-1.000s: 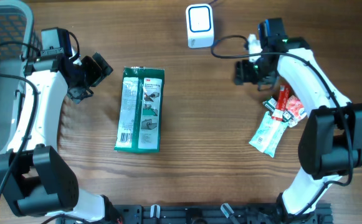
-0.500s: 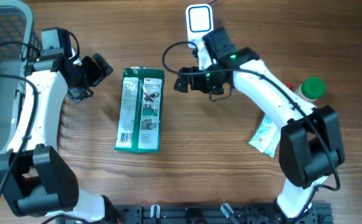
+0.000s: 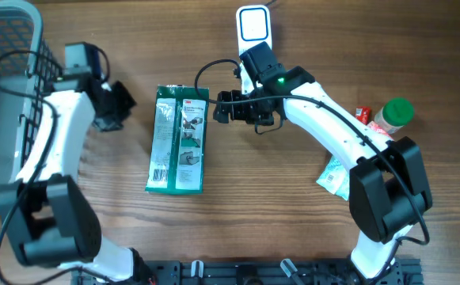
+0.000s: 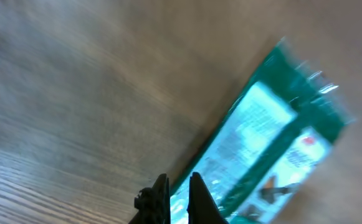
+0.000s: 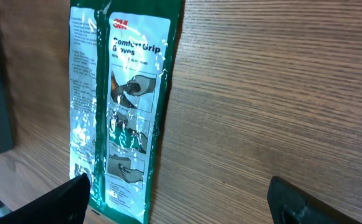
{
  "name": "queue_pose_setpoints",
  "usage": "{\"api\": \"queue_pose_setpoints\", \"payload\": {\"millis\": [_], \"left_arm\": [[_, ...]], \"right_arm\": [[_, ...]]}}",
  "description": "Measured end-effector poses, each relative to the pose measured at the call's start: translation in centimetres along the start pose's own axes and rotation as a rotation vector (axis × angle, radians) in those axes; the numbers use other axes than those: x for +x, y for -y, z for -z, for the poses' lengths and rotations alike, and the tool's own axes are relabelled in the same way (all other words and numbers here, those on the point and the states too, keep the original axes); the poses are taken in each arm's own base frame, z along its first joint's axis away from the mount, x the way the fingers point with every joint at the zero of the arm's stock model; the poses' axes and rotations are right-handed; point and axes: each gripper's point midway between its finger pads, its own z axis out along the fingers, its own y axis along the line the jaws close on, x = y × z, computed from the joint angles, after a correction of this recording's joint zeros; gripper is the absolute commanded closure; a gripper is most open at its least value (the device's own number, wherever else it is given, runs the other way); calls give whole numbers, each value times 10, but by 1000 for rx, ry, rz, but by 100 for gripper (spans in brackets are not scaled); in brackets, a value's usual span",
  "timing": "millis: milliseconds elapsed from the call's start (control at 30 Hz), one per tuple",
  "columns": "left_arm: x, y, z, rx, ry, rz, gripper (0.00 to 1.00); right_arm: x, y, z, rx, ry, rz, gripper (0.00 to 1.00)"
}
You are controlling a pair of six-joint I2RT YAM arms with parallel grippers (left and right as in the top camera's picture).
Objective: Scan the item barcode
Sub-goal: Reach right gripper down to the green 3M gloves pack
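From above, the left arm (image 3: 51, 142) bends along the left edge of the counter (image 3: 277, 206), beside one grey wire basket (image 3: 8, 47). The left pincer (image 3: 117, 105) points to the right, near the upper left corner of the glove package (image 3: 178, 140) but apart from it. The right arm (image 3: 332, 119) reaches across to the left, and the right pincer (image 3: 222, 108) hangs just beside the upper right corner of that package. There is one glove package, green, and it lies flat in the middle of the counter. One white barcode scanner (image 3: 254, 25) stands at the far edge. On the right side are one bottle (image 3: 394, 112) with a green cap, one red packet (image 3: 363, 115) and one white-green sachet (image 3: 334, 176).

The left wrist view is blurred. The left pincer (image 4: 179, 196) has its tips almost together, with nothing between them. The glove package (image 4: 261, 143) looks slanted in this view.

In the right wrist view, the right pincer (image 5: 181, 208) stands wide, and its two dark fingers (image 5: 305, 202) hold nothing. The glove package (image 5: 124, 106) lies at the left on the counter (image 5: 261, 93), with the printed face up.
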Motion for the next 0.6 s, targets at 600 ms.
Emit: {"api": "queue_pose_setpoints", "payload": {"millis": [600], "left_arm": [[65, 0, -76, -184, -165, -157, 96]], "right_arm": [[-2, 4, -2, 17, 8, -1, 11]]}}
